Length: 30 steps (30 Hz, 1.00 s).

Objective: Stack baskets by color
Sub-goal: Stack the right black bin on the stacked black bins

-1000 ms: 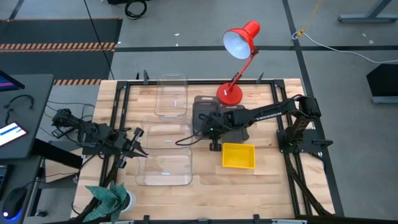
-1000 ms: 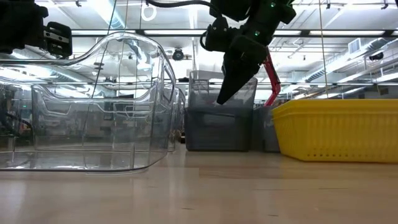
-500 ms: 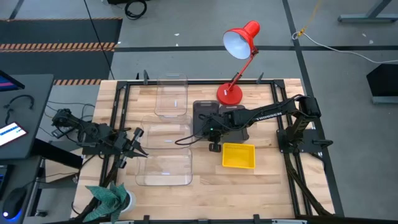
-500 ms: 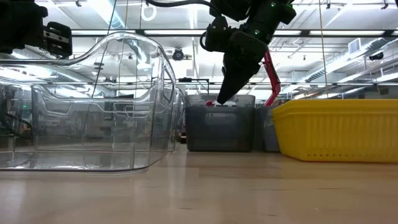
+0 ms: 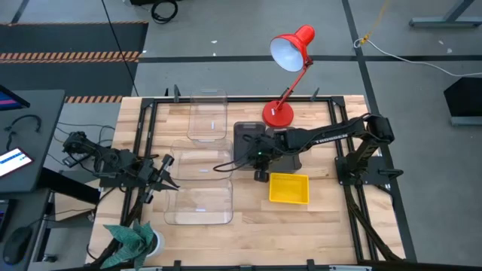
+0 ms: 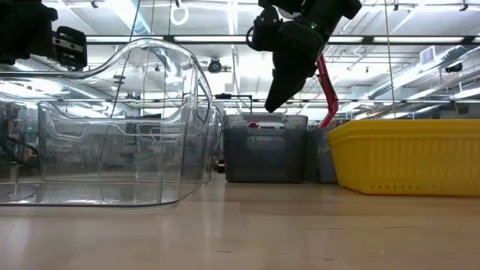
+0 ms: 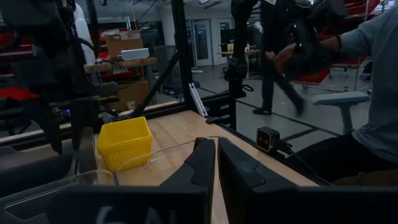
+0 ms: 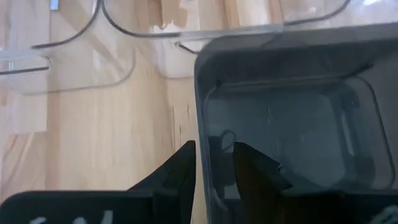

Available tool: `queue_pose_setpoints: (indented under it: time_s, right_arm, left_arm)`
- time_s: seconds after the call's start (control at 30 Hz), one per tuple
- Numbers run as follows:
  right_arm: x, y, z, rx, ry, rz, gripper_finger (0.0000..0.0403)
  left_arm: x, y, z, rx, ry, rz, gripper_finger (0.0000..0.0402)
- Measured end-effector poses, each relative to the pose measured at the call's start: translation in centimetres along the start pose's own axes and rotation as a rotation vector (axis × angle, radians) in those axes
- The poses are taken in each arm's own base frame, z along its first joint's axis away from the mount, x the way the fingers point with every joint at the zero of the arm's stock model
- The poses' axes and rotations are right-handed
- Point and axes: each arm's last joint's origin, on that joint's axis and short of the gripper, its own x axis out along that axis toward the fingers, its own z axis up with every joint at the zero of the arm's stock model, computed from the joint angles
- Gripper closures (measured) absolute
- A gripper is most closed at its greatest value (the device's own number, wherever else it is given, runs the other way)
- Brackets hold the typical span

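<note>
The dark grey baskets point(image 5: 245, 139) sit nested at the table's middle, grey stack point(image 6: 266, 146) resting flat on the wood. My right gripper point(image 6: 273, 106) hovers open just above the stack's rim. In the right wrist view its fingers point(image 8: 180, 168) stand on either side of the grey wall point(image 8: 200, 124) without touching it. A yellow basket point(image 5: 289, 188) lies right of the stack, nearer the front. Three clear baskets point(image 5: 202, 165) lie in a row to the left. My left gripper point(image 5: 167, 175) waits shut at the left edge.
A red desk lamp point(image 5: 290, 53) stands on its base behind the grey stack. A teal potted plant stands at the near left corner. Black rails point(image 5: 143, 128) frame the table. A person point(image 7: 373, 93) sits beyond the table's edge.
My right gripper has let go of a dark grey basket that it held raised by the rim; the basket has dropped down into the grey one beneath and sits level. The gripper has then risen a little above the rim.
</note>
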Motion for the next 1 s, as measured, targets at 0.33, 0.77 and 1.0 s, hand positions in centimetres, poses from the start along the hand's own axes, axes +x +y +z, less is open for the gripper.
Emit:
queue_pose_setpoints:
  time_s: [0.33, 0.77, 1.0]
  right_arm:
    - [-5.3, -0.6, -1.3, 0.083, 0.039, -0.081, 0.029]
    - [-7.9, -1.2, -5.3, 0.139, 0.098, -0.154, 0.029]
    - [-5.9, -0.4, -8.9, 0.199, 0.201, -0.102, 0.029]
  left_arm:
    - [0.0, 0.0, 0.0, 0.0, -0.001, 0.0, 0.0368]
    - [0.0, 0.0, 0.0, 0.0, 0.0, 0.0, 0.0377]
    - [0.0, 0.0, 0.0, 0.0, 0.0, 0.0, 0.0368]
